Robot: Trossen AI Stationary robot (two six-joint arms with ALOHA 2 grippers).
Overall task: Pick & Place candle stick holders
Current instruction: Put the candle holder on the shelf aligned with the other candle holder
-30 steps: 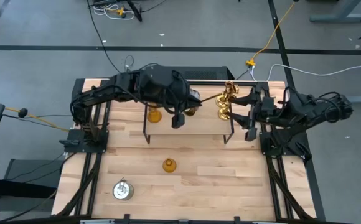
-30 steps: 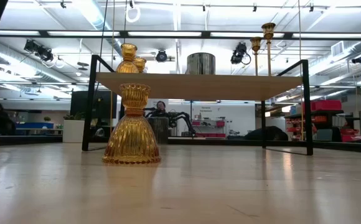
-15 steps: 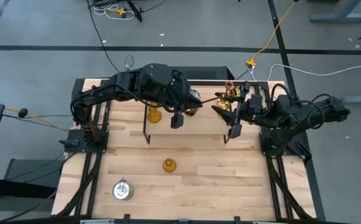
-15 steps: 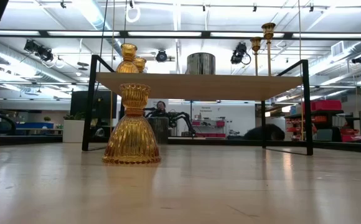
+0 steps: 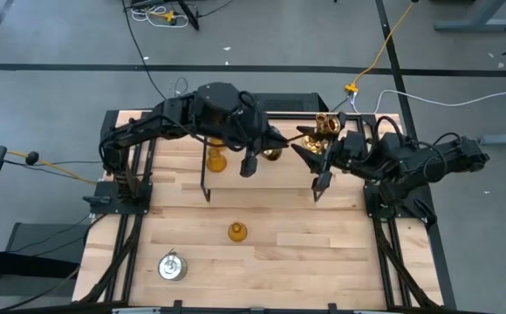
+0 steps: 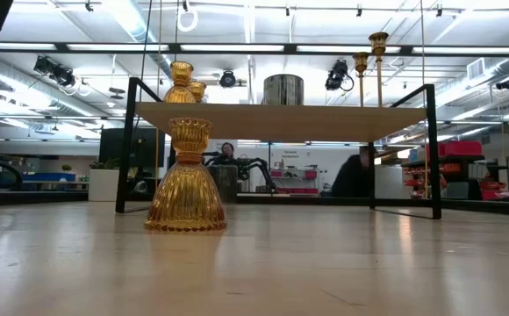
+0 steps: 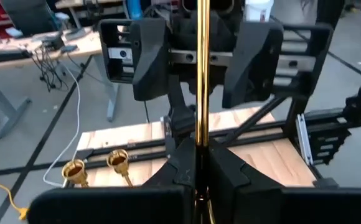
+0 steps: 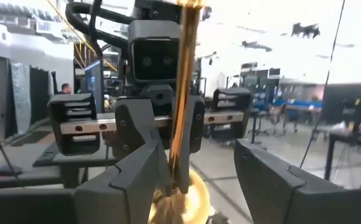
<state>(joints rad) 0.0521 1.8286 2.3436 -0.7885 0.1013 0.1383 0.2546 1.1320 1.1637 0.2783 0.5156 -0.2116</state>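
Note:
My left gripper point(image 5: 269, 146) is above the wooden rack point(image 5: 262, 179), shut on a gold brass candle stick holder point(image 8: 182, 93). The holder's flared base point(image 8: 183, 199) points down. My right gripper point(image 5: 309, 164) faces it from the table's right. It is open, and the stem shows between its two fingers point(image 8: 140, 180) with a gap on each side. Two more brass holders point(image 5: 323, 126) and two amber ones point(image 5: 216, 161) stand on the rack. Another amber holder point(image 5: 236, 231) and a silver can-shaped one point(image 5: 172, 266) stand on the table. My left gripper pinches the brass holder's thin stem point(image 7: 200, 124) between its two fingers. The fingers come nearly level from the table's left and lie across the stem. The holder stands roughly upright in the hold, lifted clear above the rack.
The rack's black wire sides point(image 6: 430, 149) stand under both grippers. In the low view a silver can point(image 6: 283, 89) stands on the rack top. The near half of the table holds only the amber holder point(image 6: 189, 180) and the silver one.
My right gripper has moved toward the table's left, up to the left gripper and the held brass holder, and has tipped its fingers upward. It has stayed open. The left gripper has kept its hold.

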